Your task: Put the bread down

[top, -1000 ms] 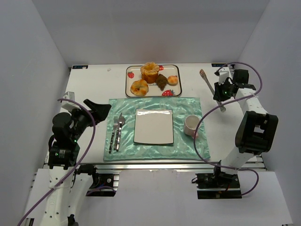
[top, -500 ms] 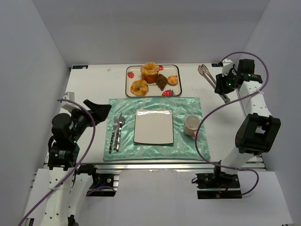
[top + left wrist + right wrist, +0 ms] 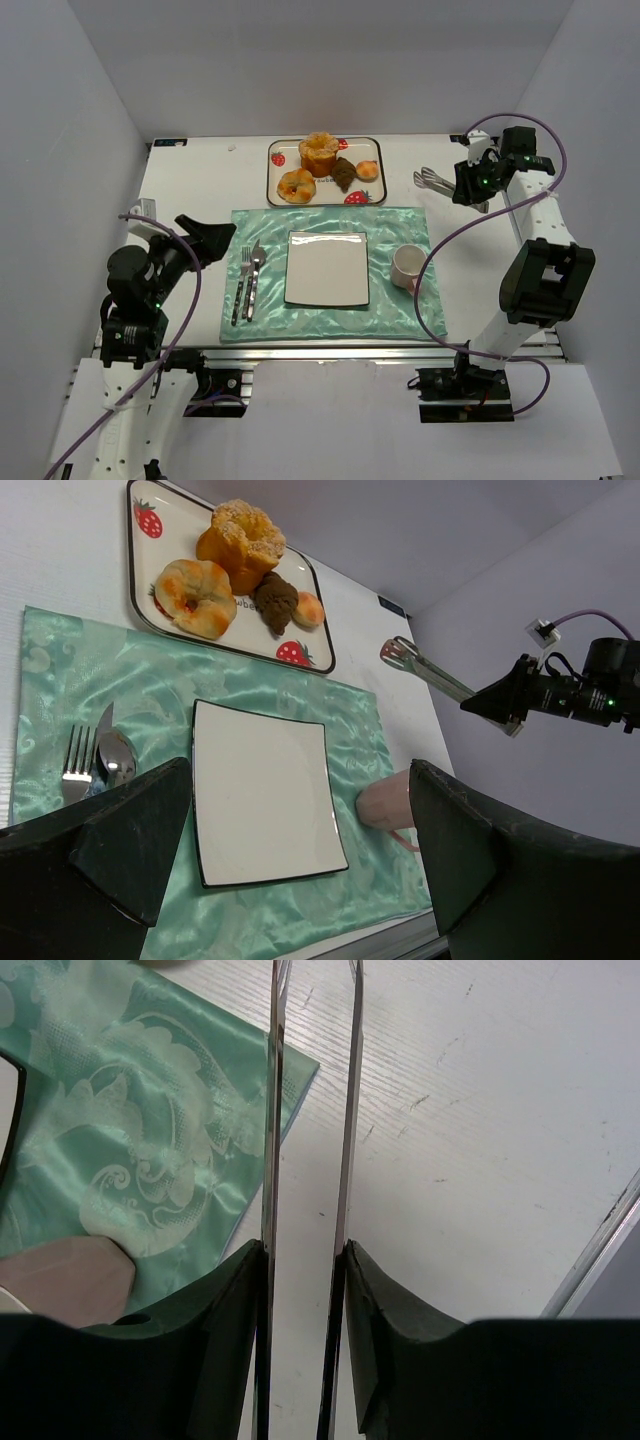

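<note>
White-walled booth, white wood-grain table w/ fine scratches. The bread, a small dark-brown oblong pastry w/ rough, lumpy crust, lies on a rounded-rectangle white tray w/ dark rim and strawberry prints, upper centre of top view. It touches the tall golden muffin-like bun on its left; a small round orange bun sits just beside it on the right. A glazed ring-shaped bun is at the tray's lower left.

Below the tray: glossy teal satin placemat w/ floral weave, slightly rippled. On it, a flat square white plate w/ thin dark edge in the middle, steel fork and spoon to its left, a pale pink cup to its right.

Right gripper, upper right of top view, pinches thin metal tongs. In wrist view its fingers press the outer sides of the two tong arms, which are narrowly apart. The tong tips point toward the tray, well apart from the bread.

Left gripper, at left of top view, is spread wide and holds nothing.
</note>
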Tool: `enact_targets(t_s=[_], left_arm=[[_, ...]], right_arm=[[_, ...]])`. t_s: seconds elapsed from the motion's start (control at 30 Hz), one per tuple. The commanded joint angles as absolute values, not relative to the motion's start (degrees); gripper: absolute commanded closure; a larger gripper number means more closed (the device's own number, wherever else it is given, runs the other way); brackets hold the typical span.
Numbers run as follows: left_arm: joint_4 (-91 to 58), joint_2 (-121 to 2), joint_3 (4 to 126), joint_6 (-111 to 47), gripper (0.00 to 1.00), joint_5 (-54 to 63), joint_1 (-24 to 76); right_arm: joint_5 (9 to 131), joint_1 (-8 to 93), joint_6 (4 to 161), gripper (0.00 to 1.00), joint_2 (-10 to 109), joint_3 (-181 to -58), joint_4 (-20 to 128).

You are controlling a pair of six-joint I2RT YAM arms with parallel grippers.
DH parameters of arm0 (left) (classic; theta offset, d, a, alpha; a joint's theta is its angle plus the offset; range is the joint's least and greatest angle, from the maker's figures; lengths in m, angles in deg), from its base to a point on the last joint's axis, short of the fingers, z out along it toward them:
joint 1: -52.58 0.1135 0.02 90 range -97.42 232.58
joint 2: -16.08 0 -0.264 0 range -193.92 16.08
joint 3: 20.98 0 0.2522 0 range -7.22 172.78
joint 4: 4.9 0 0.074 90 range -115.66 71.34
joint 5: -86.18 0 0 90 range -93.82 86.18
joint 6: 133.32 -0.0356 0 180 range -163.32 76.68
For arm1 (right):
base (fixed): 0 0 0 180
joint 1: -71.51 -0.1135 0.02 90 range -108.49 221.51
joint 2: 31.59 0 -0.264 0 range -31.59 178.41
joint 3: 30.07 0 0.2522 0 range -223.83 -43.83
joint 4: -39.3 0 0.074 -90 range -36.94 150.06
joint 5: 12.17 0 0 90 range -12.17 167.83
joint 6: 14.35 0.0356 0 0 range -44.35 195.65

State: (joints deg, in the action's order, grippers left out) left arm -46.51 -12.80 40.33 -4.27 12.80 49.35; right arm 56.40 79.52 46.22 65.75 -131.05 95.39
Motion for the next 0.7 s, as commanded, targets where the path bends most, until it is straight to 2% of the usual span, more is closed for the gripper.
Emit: enact_targets(t_s=[0.0,0.4,0.67], left_arm=[[-46.96,-12.22,41.91,-4.30,0.02,12.71,49.06],[-47.31,-11.60,41.91,-4.04,0.02,12.18,49.15],[-47.92,-11.07,41.91,-4.04,0.02,11.91,49.06]], right_arm=[[55.15,79.33,45.33,0.58,65.80,-132.77,95.60],[54.63,79.24,45.42,0.50,65.62,-133.21,95.87],[54.28,79.16,45.51,0.50,65.27,-132.77,95.95]])
